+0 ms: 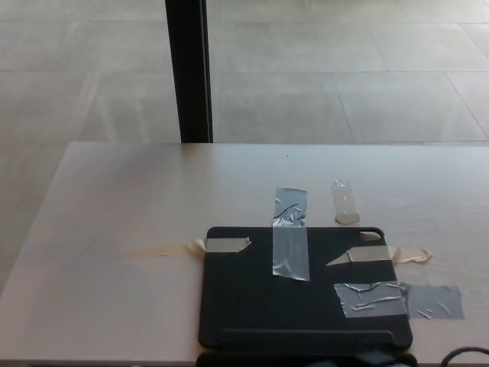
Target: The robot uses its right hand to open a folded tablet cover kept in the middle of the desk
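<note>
Because strips hold it down, the dark tablet cover (302, 294) lies flat at the near middle of the desk (130, 222), and from left to right they are a beige tape piece (221, 245) at its far left corner, a grey tape strip (290, 233) over its far edge, and a crinkled grey patch (397, 300) on its right side. Judging by this, the taping keeps the base from sliding while a flap is lifted. Neither robot hand shows, so I cannot tell whether any fingers are released, clenched or grasping.

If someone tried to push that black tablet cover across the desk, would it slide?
Probably not easily. The tablet cover is fastened to the desk by a grey tape strip and beige tape pieces. It lies flat and looks thin, so it likely would not tip or roll, and its flap probably bends when lifted.
</note>
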Controlling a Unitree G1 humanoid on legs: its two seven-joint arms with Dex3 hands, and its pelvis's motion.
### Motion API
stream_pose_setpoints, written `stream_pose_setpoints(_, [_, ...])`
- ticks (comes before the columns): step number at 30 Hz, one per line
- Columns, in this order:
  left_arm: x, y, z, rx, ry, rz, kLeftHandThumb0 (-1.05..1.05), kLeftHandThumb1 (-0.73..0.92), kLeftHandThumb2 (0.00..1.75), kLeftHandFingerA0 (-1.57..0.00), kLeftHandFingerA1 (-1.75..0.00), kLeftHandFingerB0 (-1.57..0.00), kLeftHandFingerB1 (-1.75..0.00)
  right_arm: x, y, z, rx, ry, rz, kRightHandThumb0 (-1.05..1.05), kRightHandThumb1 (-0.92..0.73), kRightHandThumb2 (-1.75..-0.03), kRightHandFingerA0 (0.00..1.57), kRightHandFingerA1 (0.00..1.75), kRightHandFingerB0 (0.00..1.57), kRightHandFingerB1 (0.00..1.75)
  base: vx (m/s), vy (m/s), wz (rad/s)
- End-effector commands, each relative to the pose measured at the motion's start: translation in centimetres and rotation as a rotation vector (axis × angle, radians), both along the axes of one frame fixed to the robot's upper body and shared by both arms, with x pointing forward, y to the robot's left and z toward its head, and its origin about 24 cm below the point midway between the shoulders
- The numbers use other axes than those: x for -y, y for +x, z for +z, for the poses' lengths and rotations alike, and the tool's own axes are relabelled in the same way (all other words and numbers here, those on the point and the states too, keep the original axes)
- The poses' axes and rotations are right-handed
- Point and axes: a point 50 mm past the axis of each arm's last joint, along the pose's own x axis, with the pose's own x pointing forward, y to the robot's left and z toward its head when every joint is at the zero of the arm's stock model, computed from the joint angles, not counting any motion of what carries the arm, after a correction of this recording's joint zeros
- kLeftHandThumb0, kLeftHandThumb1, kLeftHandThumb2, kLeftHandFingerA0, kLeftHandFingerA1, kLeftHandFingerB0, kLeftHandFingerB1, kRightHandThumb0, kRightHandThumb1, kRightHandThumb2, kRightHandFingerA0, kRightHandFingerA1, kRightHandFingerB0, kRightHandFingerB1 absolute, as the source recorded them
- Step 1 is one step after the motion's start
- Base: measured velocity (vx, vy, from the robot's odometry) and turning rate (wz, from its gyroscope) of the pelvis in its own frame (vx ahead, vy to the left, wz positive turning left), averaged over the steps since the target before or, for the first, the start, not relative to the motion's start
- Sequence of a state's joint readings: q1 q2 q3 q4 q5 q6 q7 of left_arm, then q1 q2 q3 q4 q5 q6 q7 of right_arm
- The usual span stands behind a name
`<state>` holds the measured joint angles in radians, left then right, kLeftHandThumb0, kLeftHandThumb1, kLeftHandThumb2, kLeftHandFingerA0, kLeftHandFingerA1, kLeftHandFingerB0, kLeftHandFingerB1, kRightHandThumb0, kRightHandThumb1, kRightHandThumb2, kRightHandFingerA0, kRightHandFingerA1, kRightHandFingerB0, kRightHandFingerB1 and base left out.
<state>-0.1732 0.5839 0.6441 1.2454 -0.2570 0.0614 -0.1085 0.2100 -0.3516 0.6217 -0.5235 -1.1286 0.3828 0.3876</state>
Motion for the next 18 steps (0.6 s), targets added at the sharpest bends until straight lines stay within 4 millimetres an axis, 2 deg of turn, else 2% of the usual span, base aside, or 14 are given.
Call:
stream_pose_setpoints(1, [-0.4, 0.2, 0.5, -0.007, 0.0, -0.003, -0.8, 0.85, 0.65, -0.76, -0.75, -0.55, -0.64, 1.5, -0.9, -1.2, -0.217, 0.066, -0.109, -1.01, -0.81, -1.18, 0.5, 0.84, 0.18, 0.51, 0.0, 0.0, 0.0])
stream_pose_setpoints(2, [-0.4, 0.1, 0.5, 0.004, -0.007, -0.001, -0.79, 0.86, 0.66, -0.74, -0.75, -0.53, -0.64, 1.6, -1.0, -1.2, -0.226, 0.075, -0.116, -0.97, -0.92, -0.75, 0.48, 0.82, 0.24, 0.39, 0.0, 0.0, 0.0])
stream_pose_setpoints(3, [-0.4, 0.1, 0.5, 0.009, -0.009, 0.0, -0.79, 0.86, 0.66, -0.75, -0.75, -0.53, -0.63, 1.7, -1.2, -1.3, -0.239, 0.092, -0.127, -0.96, -0.92, -0.75, 0.49, 0.78, 0.25, 0.39, 0.0, 0.0, 0.0])
stream_pose_setpoints(6, [-0.5, 0.1, 0.6, 0.01, -0.011, 0.006, -0.78, 0.86, 0.65, -0.77, -0.75, -0.54, -0.63, 2.1, -1.8, -1.8, -0.275, 0.132, -0.147, -0.96, -0.92, -0.76, 0.48, 0.81, 0.26, 0.4, 0.0, 0.0, 0.0])
stream_pose_setpoints(7, [-0.5, 0.1, 0.6, 0.013, -0.012, 0.007, -0.78, 0.85, 0.65, -0.79, -0.76, -0.53, -0.63, 2.2, -2.0, -2.0, -0.288, 0.152, -0.159, -0.96, -0.92, -0.74, 0.54, 1.06, 0.28, 0.4, 0.0, 0.0, 0.0])
stream_pose_setpoints(8, [-0.5, 0.1, 0.6, 0.017, -0.014, 0.008, -0.79, 0.86, 0.65, -0.76, -0.76, -0.54, -0.64, 2.3, -2.1, -2.2, -0.3, 0.18, -0.174, -1.0, -0.85, -0.77, 0.65, 1.23, 0.28, 0.43, 0.0, 0.0, 0.0])
stream_pose_setpoints(10, [-0.5, 0.1, 0.6, 0.023, -0.015, 0.009, -0.79, 0.86, 0.65, -0.76, -0.76, -0.54, -0.64, 2.4, -2.2, -2.3, -0.313, 0.212, -0.189, -1.0, -0.85, -0.77, 0.65, 1.23, 0.28, 0.43, 0.0, 0.0, 0.0])
stream_pose_setpoints(11, [-0.5, 0.1, 0.6, 0.023, -0.016, 0.01, -0.79, 0.86, 0.65, -0.75, -0.76, -0.55, -0.64, 2.5, -2.3, -2.4, -0.315, 0.222, -0.196, -0.97, -0.92, -0.74, 0.69, 1.21, 0.29, 0.41, 0.0, 0.0, 0.0])
stream_pose_setpoints(13, [-0.5, 0.2, 0.7, 0.022, -0.009, 0.0, -0.78, 0.87, 0.66, -0.72, -0.75, -0.54, -0.63, 2.9, -2.4, -2.5, -0.323, 0.277, -0.227, -1.02, -0.87, -0.76, 0.64, 1.23, 0.28, 0.43, 0.0, 0.0, 0.0])
stream_pose_setpoints(14, [-0.5, 0.3, 0.7, 0.021, -0.009, 0.0, -0.77, 0.87, 0.64, -0.72, -0.74, -0.54, -0.63, 3.0, -2.4, -2.5, -0.318, 0.287, -0.226, -0.96, -0.92, -0.74, 0.61, 1.1, 0.3, 0.43, 0.0, 0.0, 0.0])
stream_pose_setpoints(17, [-0.5, 0.3, 0.8, 0.037, -0.019, 0.017, -0.78, 0.86, 0.66, -0.73, -0.76, -0.55, -0.64, 3.1, -2.5, -2.4, -0.338, 0.327, -0.248, -0.98, -0.92, -0.75, 0.55, 1.0, 0.29, 0.44, 0.0, 0.0, 0.0])
stream_pose_setpoints(18, [-0.5, 0.3, 0.7, 0.024, -0.01, 0.007, -0.78, 0.86, 0.65, -0.74, -0.76, -0.55, -0.65, 3.3, -2.7, -2.2, -0.345, 0.381, -0.273, -0.89, -0.74, -1.14, 0.56, 0.77, 0.27, 0.51, 0.0, 0.0, 0.0])
